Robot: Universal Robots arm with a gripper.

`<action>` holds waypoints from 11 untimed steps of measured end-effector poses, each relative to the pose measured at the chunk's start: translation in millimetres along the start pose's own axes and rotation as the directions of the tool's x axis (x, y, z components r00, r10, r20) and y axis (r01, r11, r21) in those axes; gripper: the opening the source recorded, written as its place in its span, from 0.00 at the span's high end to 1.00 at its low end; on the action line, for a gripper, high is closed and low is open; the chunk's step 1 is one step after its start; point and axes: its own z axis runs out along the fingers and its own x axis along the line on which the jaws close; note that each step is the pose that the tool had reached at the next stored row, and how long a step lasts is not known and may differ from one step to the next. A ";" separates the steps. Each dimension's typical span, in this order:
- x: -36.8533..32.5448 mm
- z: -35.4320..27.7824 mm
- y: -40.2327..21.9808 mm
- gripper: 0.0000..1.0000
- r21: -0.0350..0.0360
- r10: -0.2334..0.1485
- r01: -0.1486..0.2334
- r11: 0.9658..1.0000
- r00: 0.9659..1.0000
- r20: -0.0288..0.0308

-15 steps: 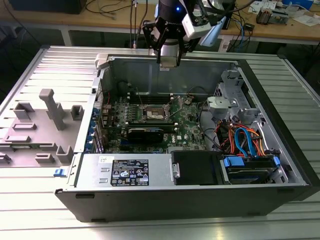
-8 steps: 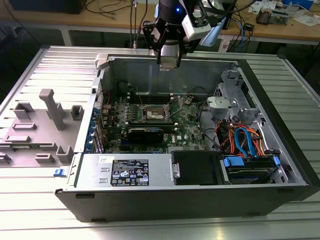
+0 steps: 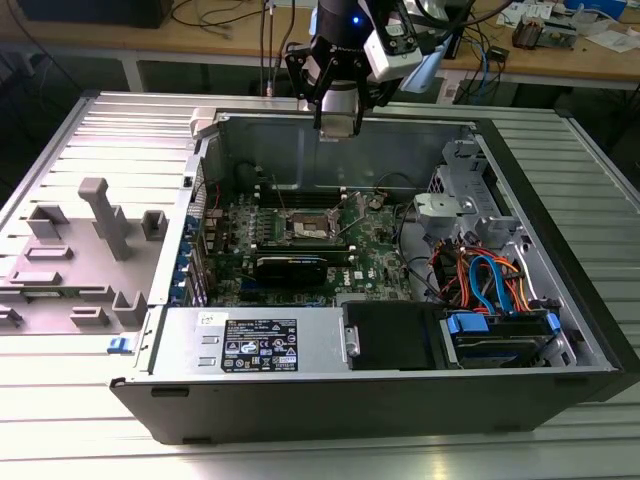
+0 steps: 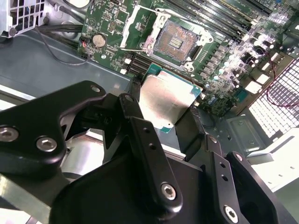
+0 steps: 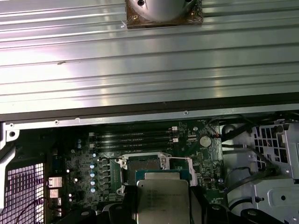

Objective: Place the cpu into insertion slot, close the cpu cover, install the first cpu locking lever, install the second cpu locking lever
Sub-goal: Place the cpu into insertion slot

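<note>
My gripper (image 4: pixel 164 106) is shut on the cpu (image 4: pixel 168 92), a flat square chip with a silver-grey top and a green edge, gripped at two opposite sides by black fingers (image 4: pixel 134 95). It hangs high over the open computer case, at the rear wall in the exterior view (image 3: pixel 338 118). Below it, the insertion slot (image 4: pixel 175 41) lies bare on the green board, its dark contact field exposed. The cpu cover (image 4: pixel 134 27), a silvery frame, stands swung open beside the slot. In the first wrist view the cpu (image 5: pixel 161 200) overlaps the near edge of the insertion slot (image 5: pixel 142 164).
Long black memory slots (image 5: pixel 133 137) run beside the socket. A black graphics card (image 3: pixel 290 268), the power supply (image 3: pixel 255 345) and a drive bay with blue and orange cables (image 3: pixel 485 285) fill the case. The case's rear wall (image 3: pixel 300 140) rises under the gripper. Grey fixtures (image 3: pixel 100 215) stand at the exterior view's left.
</note>
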 end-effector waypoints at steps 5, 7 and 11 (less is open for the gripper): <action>0.0 0.0 -0.3 0.45 0.000 0.000 0.000 1.000 1.000 0.000; 0.0 0.0 -0.5 0.45 0.000 0.000 0.000 1.000 1.000 0.000; 0.0 0.0 -0.5 0.45 0.000 0.002 -0.002 1.000 1.000 0.000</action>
